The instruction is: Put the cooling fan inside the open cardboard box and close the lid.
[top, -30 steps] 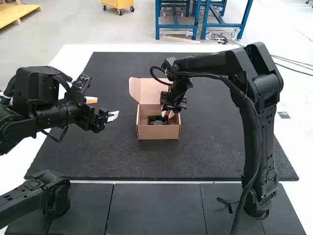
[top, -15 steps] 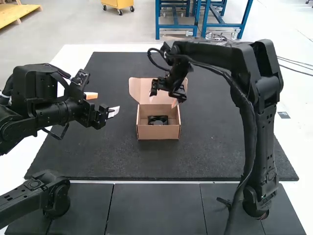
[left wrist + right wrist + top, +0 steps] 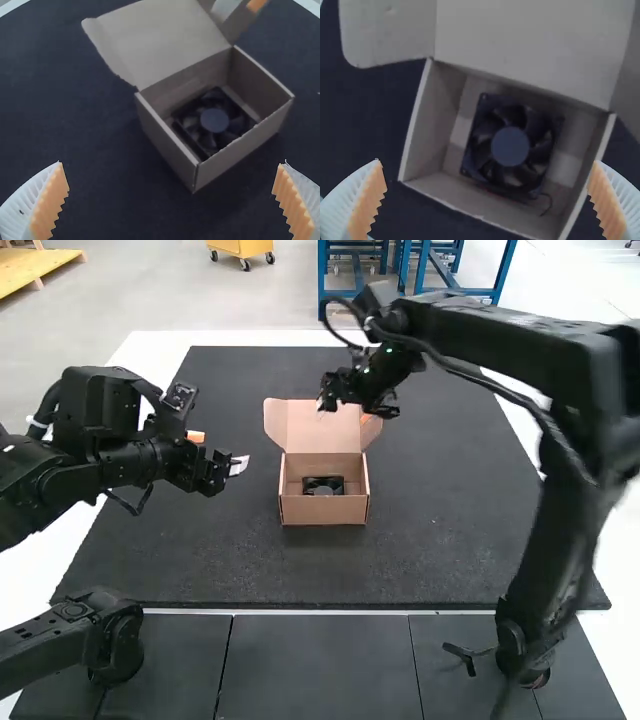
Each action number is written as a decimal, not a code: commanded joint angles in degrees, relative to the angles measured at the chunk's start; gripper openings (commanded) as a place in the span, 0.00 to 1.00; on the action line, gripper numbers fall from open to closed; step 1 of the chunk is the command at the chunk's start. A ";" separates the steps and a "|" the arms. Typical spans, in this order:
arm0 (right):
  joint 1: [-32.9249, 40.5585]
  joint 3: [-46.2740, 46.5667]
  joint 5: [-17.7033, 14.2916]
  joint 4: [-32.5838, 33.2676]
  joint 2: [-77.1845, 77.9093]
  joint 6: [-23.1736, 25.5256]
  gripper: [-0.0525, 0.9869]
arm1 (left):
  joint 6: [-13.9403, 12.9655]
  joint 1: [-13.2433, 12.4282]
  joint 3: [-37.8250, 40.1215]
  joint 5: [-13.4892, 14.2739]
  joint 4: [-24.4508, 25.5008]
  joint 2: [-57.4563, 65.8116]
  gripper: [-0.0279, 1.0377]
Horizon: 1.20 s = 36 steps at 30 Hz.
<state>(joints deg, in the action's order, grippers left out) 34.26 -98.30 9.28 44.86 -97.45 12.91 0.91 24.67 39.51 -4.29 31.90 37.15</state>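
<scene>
The right hand [image 3: 350, 400], fingers spread wide and empty, hangs just above the raised lid [image 3: 312, 426] at the back of the box [image 3: 322, 508]. The fan [image 3: 510, 146] lies flat on the box floor. Closing well means catching the lid's top edge from behind and pressing it forward and down evenly. The left hand [image 3: 222, 466], also wide, hovers beside the box over the black mat [image 3: 430, 540].

Both arms [image 3: 520, 340] are matte black, bulky-jointed, with looped black cables [image 3: 125, 503]. Left end effector [image 3: 228, 466] and right end effector [image 3: 345, 400] have white ribbed fingers [image 3: 22, 212], orange pads [image 3: 50, 200].
</scene>
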 commanded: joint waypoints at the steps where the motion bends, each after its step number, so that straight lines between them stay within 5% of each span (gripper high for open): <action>1: -0.77 6.63 -5.32 -3.55 7.10 -1.83 0.94 | 0.50 -1.90 0.13 0.69 -1.40 0.91 0.93; 8: -1.30 21.13 -7.78 -11.90 18.17 -1.57 0.94 | 0.50 -5.33 -0.04 1.48 -4.92 4.78 0.93; 13: -3.24 31.42 -9.98 -26.76 23.36 -2.45 0.94 | 0.50 -7.35 -0.22 1.57 -9.58 9.26 0.93; 18: -6.40 36.87 -10.07 -33.61 24.32 -4.12 0.93 | 0.50 -8.23 -0.40 1.83 -14.15 14.36 0.93; 31: -10.00 39.85 -5.24 -41.96 23.80 -6.75 0.93 | 0.24 -8.23 2.15 3.77 -23.46 25.17 0.93; 36: -9.74 39.94 -3.83 -44.25 20.72 -10.27 0.92 | -1.96 -7.88 3.65 5.61 -29.26 29.21 0.93</action>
<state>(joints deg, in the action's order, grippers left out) 24.88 -58.11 3.81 1.50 -74.87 5.10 0.27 16.82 39.62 -0.27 4.38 65.34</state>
